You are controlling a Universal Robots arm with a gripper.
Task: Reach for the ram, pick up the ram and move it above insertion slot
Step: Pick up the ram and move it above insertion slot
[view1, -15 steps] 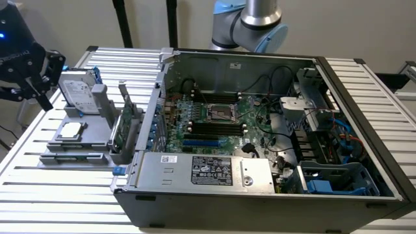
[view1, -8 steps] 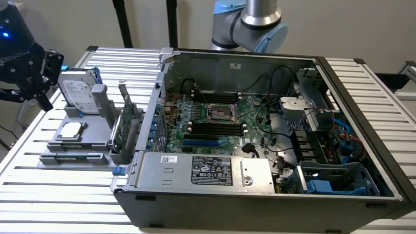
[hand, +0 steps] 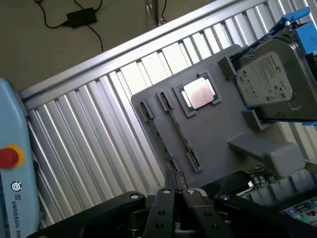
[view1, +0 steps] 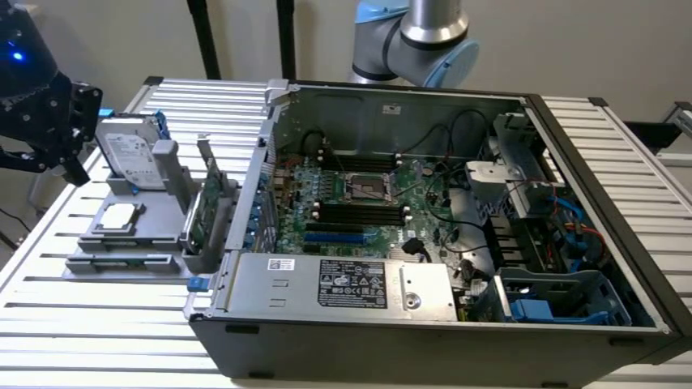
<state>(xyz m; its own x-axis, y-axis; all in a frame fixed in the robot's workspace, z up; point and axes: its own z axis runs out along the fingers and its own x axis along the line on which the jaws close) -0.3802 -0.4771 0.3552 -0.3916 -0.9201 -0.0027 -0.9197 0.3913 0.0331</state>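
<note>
The tool [hand: 177, 184], its base cut off, has its jaws pressed together on nothing. Near it, the thin ram [hand: 179, 133] sits edge-up in a gray holder [hand: 218, 134], its chips hard to make out.

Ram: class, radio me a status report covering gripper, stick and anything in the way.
Gripper empty, near gray holder. Ram on edge in holder, untouched. Nothing between them.

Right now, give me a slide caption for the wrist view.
Gripper poised by the gray holder carrying ram, processor chip and hard drive.
</note>
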